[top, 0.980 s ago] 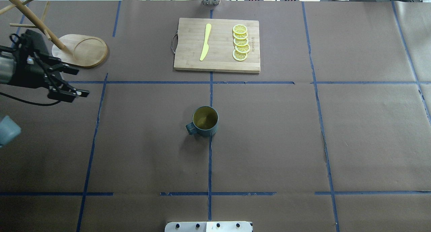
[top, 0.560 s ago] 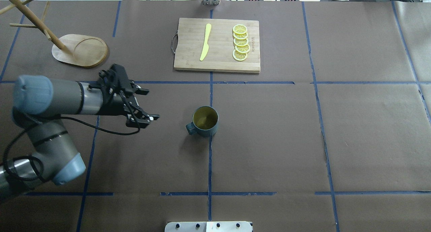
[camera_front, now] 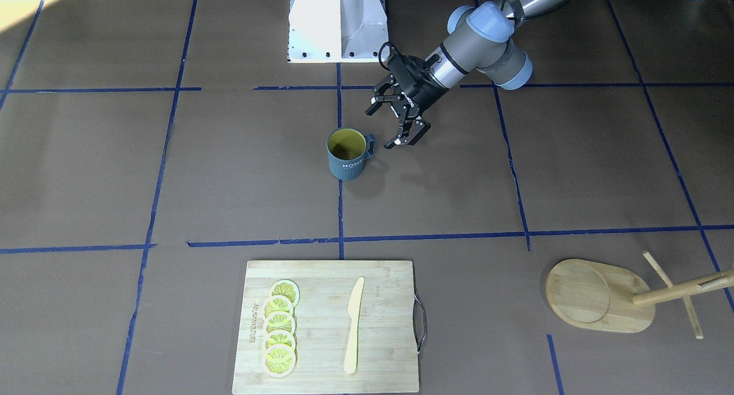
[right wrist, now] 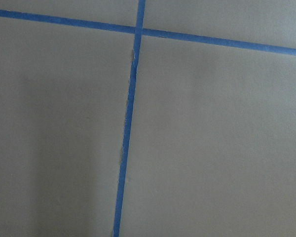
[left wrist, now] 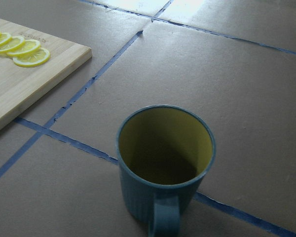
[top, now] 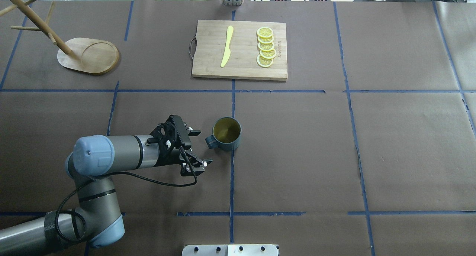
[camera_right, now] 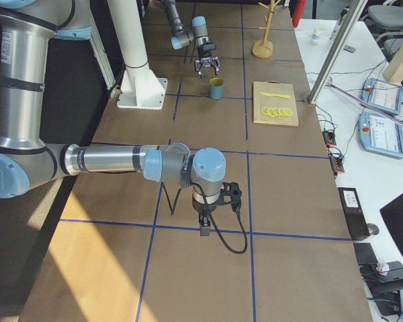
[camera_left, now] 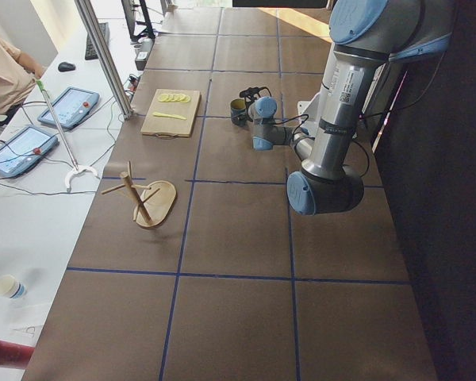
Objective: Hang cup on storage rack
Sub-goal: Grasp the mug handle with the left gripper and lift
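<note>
The cup (top: 227, 133), a dark blue-grey ribbed mug with a yellow-green inside, stands upright near the table's middle with its handle toward my left arm. It also shows in the front view (camera_front: 347, 153) and fills the left wrist view (left wrist: 165, 163), handle nearest the camera. My left gripper (top: 202, 146) is open and empty, just beside the handle, not touching it; it shows in the front view (camera_front: 395, 125) too. The storage rack (top: 89, 55), a wooden stand with post and pegs, stands at the far left. My right gripper (camera_right: 203, 225) shows only in the right side view; it is empty, but I cannot tell whether it is open or closed.
A bamboo cutting board (top: 208, 62) with a yellow knife (top: 227, 46) and several lemon slices (top: 266, 48) lies at the back centre. The white robot base (camera_front: 337, 22) is at the near edge. Blue tape lines cross the brown paper.
My left arm has swung from beside the rack at the far left toward the middle and nearer the robot. Its open gripper now sits next to the cup's handle. The cup has not moved.
</note>
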Tool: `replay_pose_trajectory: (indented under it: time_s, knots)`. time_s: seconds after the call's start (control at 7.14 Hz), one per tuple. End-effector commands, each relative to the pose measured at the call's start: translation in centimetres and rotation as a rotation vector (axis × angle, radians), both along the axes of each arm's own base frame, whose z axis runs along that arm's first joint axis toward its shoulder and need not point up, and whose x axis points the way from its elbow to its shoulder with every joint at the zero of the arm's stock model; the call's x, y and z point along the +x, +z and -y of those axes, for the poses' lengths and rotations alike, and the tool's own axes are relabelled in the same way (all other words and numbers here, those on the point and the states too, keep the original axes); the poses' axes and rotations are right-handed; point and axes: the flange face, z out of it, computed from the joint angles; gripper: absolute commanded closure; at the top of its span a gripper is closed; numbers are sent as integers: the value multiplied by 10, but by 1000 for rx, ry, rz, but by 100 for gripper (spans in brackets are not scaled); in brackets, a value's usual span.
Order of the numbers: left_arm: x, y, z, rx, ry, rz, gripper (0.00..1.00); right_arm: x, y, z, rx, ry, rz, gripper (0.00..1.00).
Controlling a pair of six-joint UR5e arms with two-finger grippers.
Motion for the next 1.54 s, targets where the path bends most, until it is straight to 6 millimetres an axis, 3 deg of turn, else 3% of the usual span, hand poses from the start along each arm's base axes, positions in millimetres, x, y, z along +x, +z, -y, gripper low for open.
replay_pose_trajectory:
  time_s: [0.0, 0.28, 0.42, 0.84, 1.12, 1.4]
  knots:
    - [29, -6, -5, 1, -20, 5, 0, 0, 0, 0, 0, -1, 0, 0]
    - [46, -1, -4, 0, -72, 11, 1, 0, 0, 0, 4, -4, 0, 0]
    - [51, 4, -7, 0, -77, 13, 6, 0, 1, -1, 2, -5, -1, 0]
    - [50, 2, -8, -7, -76, 3, 86, 0, 1, -2, 2, -7, -1, 0]
    - [47, -3, -9, -75, -79, -35, 100, 0, 1, -2, 3, -6, 1, 0]
    - [22, -39, -11, -238, -85, -177, 100, 0, 0, -1, 5, -7, 2, 0]
